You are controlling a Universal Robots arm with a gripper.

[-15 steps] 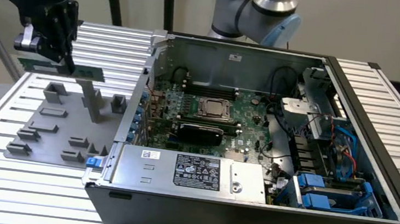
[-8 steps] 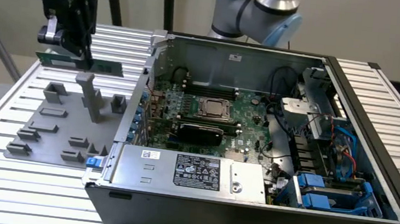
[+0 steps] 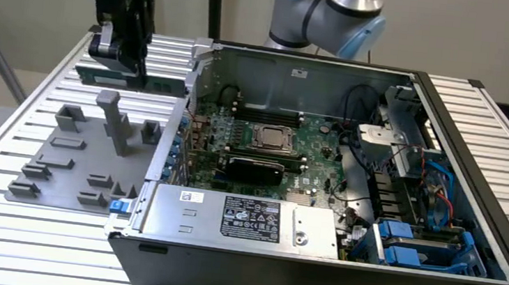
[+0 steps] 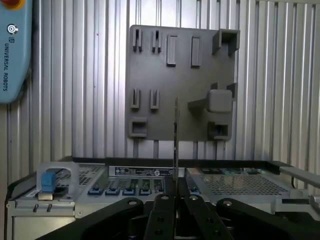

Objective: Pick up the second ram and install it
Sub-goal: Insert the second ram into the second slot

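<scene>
1. Exterior view: the gripper (image 3: 124,61) is clamped on the second ram (image 3: 153,82) and holds it level near the far edge of the grey fixture tray (image 3: 65,166). This is just beside the open computer case (image 3: 317,274), on the exterior view's left.
2. Wrist view: the fingers (image 4: 159,215) pinch the second ram (image 4: 175,135), seen edge-on as a thin strip, with the grey fixture tray (image 4: 150,70) behind it.

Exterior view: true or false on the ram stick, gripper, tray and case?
1. The thin green ram stick is clamped in the gripper. True.
2. The stick is seated in the big green motherboard. False: it is held outside the case, on the tray's side.
3. The grey plastic fixture tray lies to the exterior view's left of the black computer case. True.
4. The case has its side panel on. False: it is open, and the motherboard shows.
</scene>
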